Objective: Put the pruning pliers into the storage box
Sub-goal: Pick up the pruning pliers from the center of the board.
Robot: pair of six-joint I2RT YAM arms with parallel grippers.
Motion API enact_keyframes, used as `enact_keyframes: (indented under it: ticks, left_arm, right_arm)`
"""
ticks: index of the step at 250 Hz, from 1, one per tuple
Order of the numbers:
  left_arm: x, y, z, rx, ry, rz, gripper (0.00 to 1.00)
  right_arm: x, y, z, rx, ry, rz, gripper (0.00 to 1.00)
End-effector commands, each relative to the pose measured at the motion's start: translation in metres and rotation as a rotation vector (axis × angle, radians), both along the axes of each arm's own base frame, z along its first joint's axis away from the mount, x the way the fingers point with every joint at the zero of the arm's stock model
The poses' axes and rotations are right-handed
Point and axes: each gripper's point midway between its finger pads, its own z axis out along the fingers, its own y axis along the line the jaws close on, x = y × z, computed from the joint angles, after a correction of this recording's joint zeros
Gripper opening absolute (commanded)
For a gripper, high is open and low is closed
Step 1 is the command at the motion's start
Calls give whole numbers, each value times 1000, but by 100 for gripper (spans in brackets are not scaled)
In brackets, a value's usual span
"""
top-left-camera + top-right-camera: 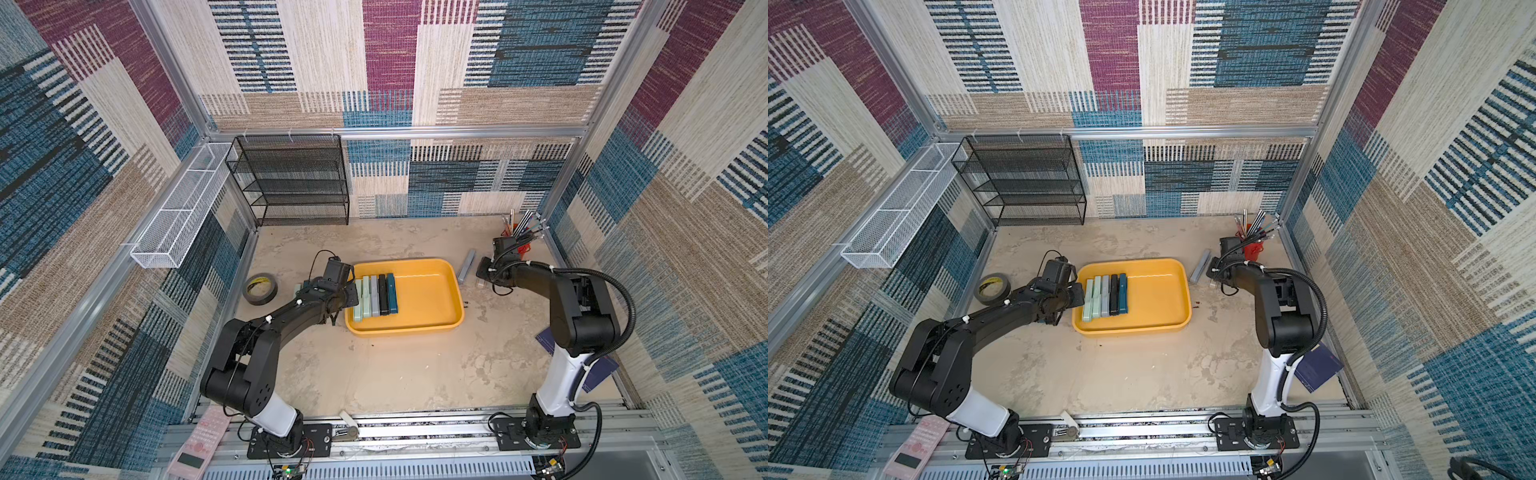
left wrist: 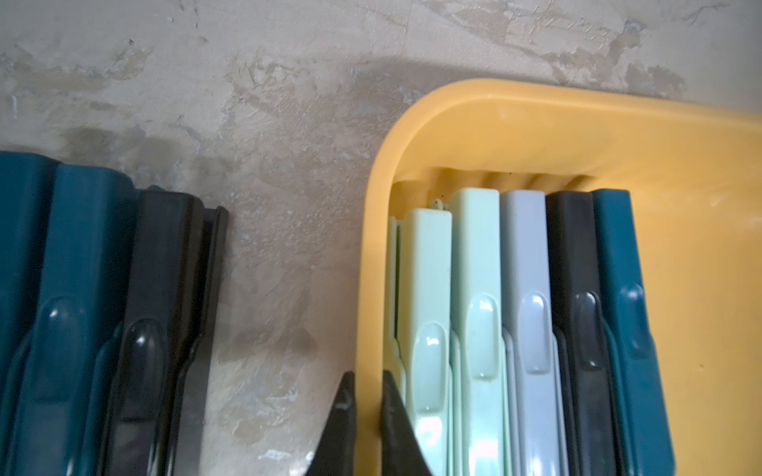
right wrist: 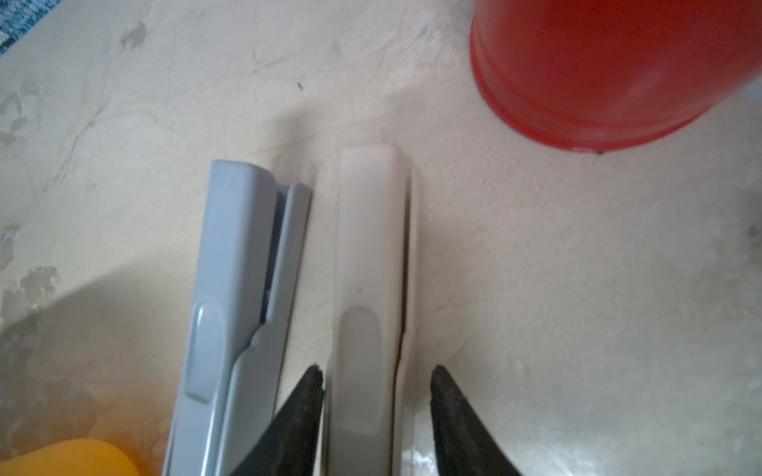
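The yellow storage box (image 1: 419,332) (image 1: 1133,330) sits mid-table, with several pruning pliers (image 1: 376,297) (image 2: 478,288) lined up at its left end. My left gripper (image 2: 367,377) (image 1: 350,296) is shut on the box's left rim, one finger on each side of the wall. More teal and black pliers (image 2: 82,288) lie on the table just left of the box. At the right, my right gripper (image 3: 377,371) (image 1: 482,278) straddles a cream pliers (image 3: 367,247). One finger touches it and a gap remains at the other. A grey pliers (image 3: 235,288) (image 1: 466,266) lies beside it.
A red cup (image 3: 598,70) (image 1: 525,247) of pens stands just behind the right gripper. A black tape roll (image 1: 260,288) lies left of the left arm. A black mesh rack (image 1: 295,183) and a white wire basket (image 1: 183,208) line the back left. A blue notebook (image 1: 598,370) lies at the right wall.
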Motion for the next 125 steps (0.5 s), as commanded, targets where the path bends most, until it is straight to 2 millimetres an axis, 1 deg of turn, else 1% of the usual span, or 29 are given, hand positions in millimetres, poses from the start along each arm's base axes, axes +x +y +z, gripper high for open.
enact_keyframes:
  ticks: [1, 35, 53, 105, 125]
  left_arm:
    - [-5, 4, -7, 31, 28, -13, 9]
    - [-5, 3, -6, 29, 27, -15, 9]
    - [-5, 4, -7, 31, 28, -14, 9]
    - [-5, 5, -5, 31, 24, -13, 9]
    - [-4, 3, -5, 27, 25, -16, 9]
  right_arm:
    - [-5, -2, 0, -27, 10, 17, 49]
    - [-7, 0, -4, -13, 16, 22, 49]
    - [-8, 2, -7, -5, 22, 22, 48]
    - [-13, -1, -4, -20, 20, 19, 40]
    - [-16, -3, -2, -28, 19, 17, 35]
